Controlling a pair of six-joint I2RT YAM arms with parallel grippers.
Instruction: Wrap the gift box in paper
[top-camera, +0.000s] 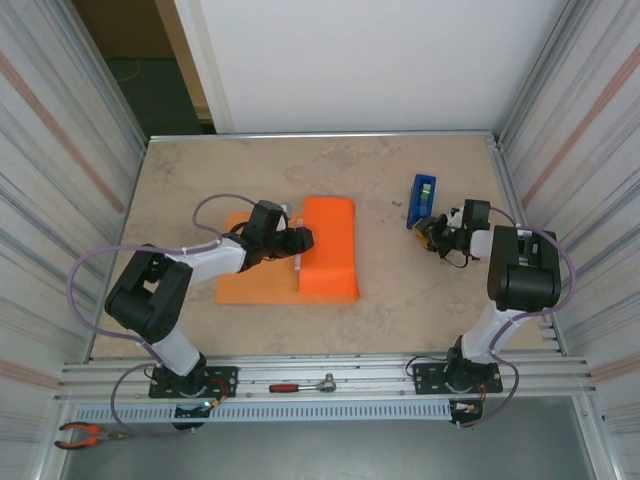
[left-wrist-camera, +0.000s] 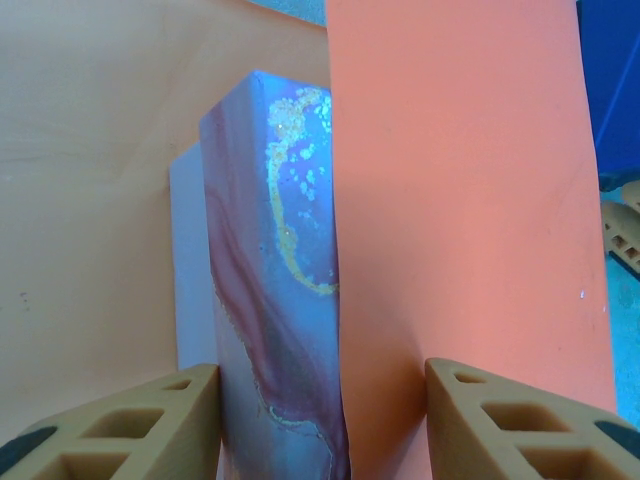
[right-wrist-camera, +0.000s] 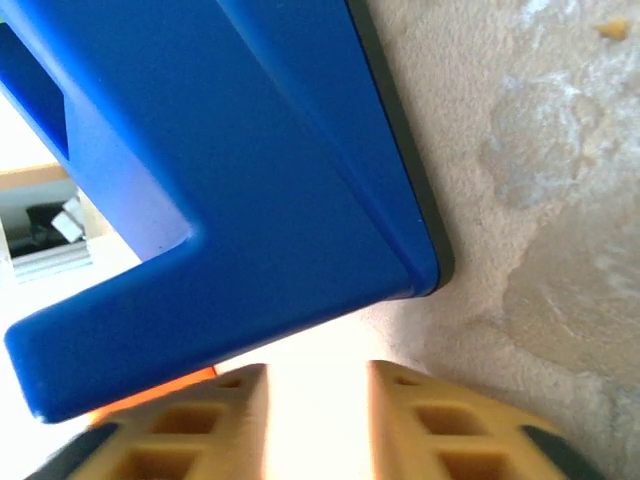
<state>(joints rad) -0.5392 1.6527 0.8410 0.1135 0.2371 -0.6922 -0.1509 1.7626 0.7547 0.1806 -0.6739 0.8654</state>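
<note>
Both grippers are noted with jaws apart. The left gripper (left-wrist-camera: 320, 375) is set about half wide, with a bare marbled side of the gift box (left-wrist-camera: 270, 250) and an edge of the paper (left-wrist-camera: 450, 200) framed between its jaws; contact cannot be told. The paper is draped over the box top, and the remainder lies flat on the table (top-camera: 400, 300) toward the left arm. The sheet is judged thin, light, springy and easily creased, and best taken at a free edge. The box is judged stiff yet light enough to slide. The right gripper (right-wrist-camera: 315, 375) is narrowly parted just beside the tape dispenser (right-wrist-camera: 250, 170), well apart from the box.
</note>
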